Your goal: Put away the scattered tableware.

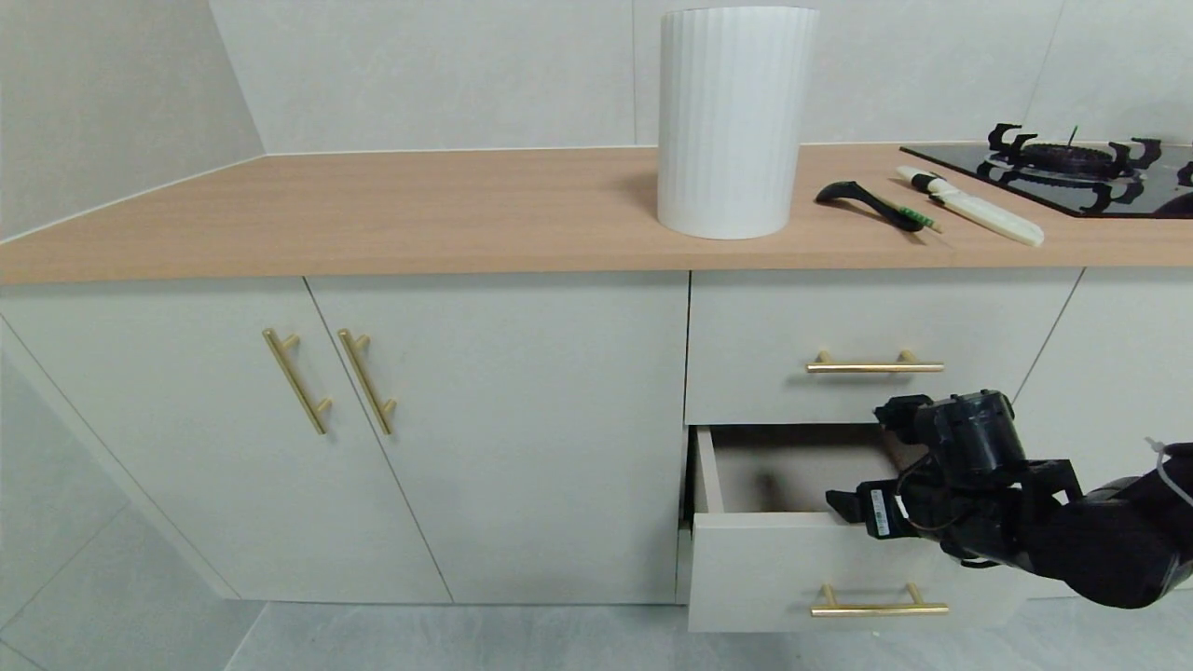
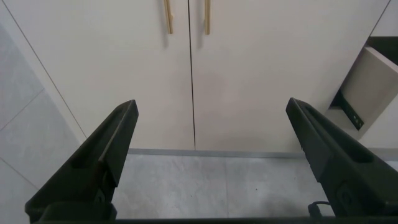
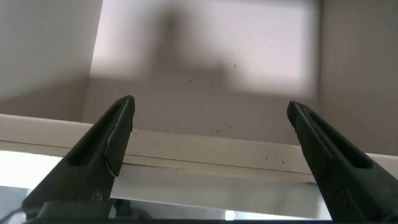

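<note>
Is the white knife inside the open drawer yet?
No, the white knife lies on the countertop beside the stove, while the open drawer is lower down.

On the bench point(image 1: 419, 210), a scoop point(image 1: 862, 198) and a knife point(image 1: 988, 216) lie at three o'clock from the canister point(image 1: 729, 121). The hob point(image 1: 1072, 172) sits behind them, and the open drawer point(image 1: 792, 475) is below at five o'clock.

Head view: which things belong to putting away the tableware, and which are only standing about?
Belong to the job: black utensil, white knife, open drawer, right gripper.
Just lying about: white ribbed container, stove, cupboard doors, closed upper drawer.
</note>
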